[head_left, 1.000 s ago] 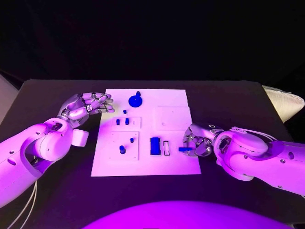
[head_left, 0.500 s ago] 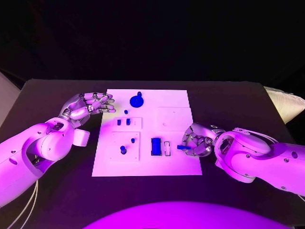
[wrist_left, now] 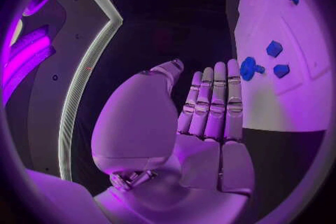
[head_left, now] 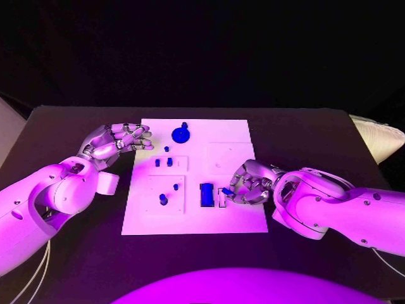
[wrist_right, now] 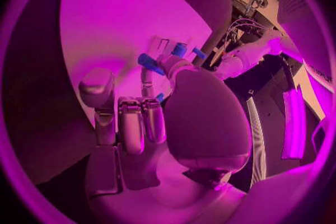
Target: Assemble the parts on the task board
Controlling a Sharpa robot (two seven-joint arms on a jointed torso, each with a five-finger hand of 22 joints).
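Here, right hand (head_left: 245, 182) pinches a small blue part (head_left: 227, 191) just above the task board (head_left: 230, 136) slot (head_left: 221, 197); square it w/ slot, then lower slowly; left hand (head_left: 119, 143) idle, fingers straight, holding nothing.

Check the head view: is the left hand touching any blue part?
No. The left hand hovers at the board's left edge holding nothing, apart from the blue parts.

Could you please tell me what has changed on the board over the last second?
The right hand, still pinching a small blue part, moved toward the board's middle, over the slot beside the blue block. The left hand and other parts stayed put.
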